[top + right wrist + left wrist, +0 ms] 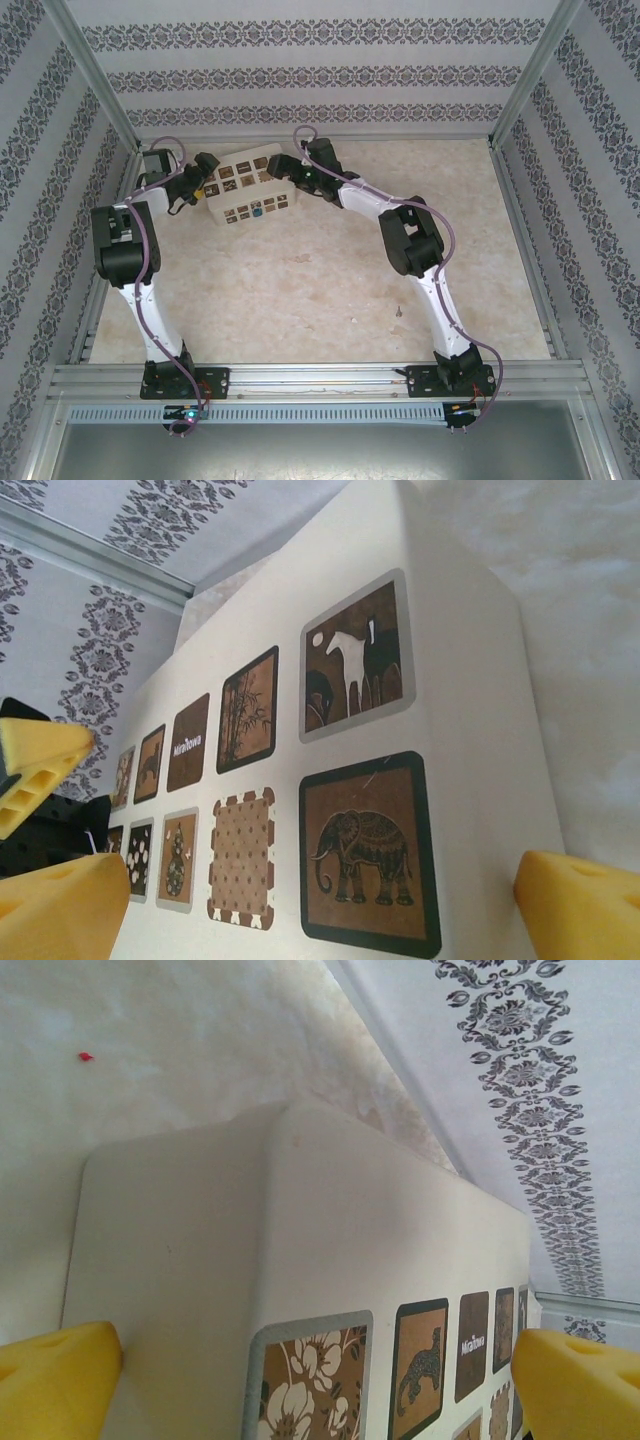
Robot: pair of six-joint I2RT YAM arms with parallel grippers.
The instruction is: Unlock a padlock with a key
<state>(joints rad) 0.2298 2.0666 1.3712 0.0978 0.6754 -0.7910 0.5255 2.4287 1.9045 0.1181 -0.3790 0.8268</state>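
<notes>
Left gripper (203,182) and right gripper (290,175) wide open astride beige box (240,165) (teal padlock (257,211) on it)

The table (330,300) is seen from above and behind the arm bases, from afar. The beige box (250,185) is viewed closely from both wrists, seemingly from opposite ends; its tiled face is shared by all views.

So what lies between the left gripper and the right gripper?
The beige tiled box, per the top view; left gripper at its left end, right gripper at its right end.
</notes>
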